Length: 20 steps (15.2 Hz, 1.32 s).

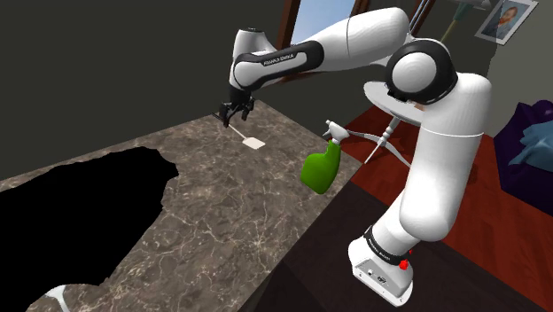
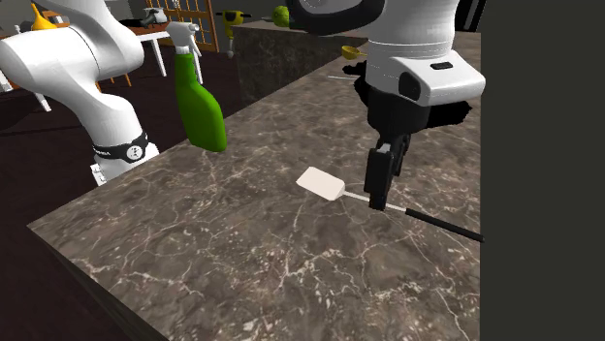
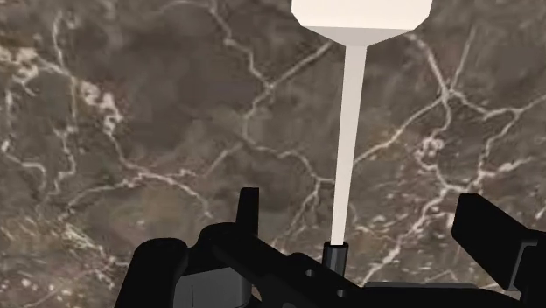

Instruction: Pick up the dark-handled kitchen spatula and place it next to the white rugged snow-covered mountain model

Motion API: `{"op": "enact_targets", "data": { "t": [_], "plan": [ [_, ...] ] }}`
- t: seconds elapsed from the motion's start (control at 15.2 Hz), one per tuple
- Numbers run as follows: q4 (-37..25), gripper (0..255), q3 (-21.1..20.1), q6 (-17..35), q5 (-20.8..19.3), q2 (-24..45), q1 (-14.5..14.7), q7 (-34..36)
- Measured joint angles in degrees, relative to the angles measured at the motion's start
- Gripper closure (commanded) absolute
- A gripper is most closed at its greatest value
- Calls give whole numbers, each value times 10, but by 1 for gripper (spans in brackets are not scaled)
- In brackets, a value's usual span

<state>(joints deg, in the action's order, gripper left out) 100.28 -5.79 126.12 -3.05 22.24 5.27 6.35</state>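
Note:
The spatula lies flat on the marble counter (image 2: 242,252), with a pale blade (image 2: 320,182), a thin pale shaft (image 3: 350,131) and a dark handle (image 2: 446,226). My black gripper (image 2: 380,194) hangs low over it where the shaft meets the handle. In the wrist view the gripper (image 3: 363,206) is open; its fingers (image 3: 248,210) stand wide apart on either side of the shaft and do not touch it. The blade (image 3: 360,13) points away from the hand. In the shoulder view the gripper (image 1: 236,115) is near the counter's far edge, with the blade (image 1: 254,143) just beside it.
A green spray bottle (image 1: 321,167) stands at the counter's edge toward the stand, also seen as the bottle (image 2: 201,102). A large black area (image 1: 89,213) cuts into the counter at the shoulder view's left. A small white shape (image 1: 58,297) shows at the lower left edge.

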Motion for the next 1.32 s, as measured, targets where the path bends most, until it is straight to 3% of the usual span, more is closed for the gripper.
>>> {"op": "enact_targets", "data": {
  "t": [0.59, 0.66, 1.32],
  "plan": [
    [7, 0, 1, 22, -2, 15, 0, 1],
    [7, 255, 1, 22, -2, 15, 0, 1],
    [7, 255, 1, 22, -2, 15, 0, 1]
  ]
}}
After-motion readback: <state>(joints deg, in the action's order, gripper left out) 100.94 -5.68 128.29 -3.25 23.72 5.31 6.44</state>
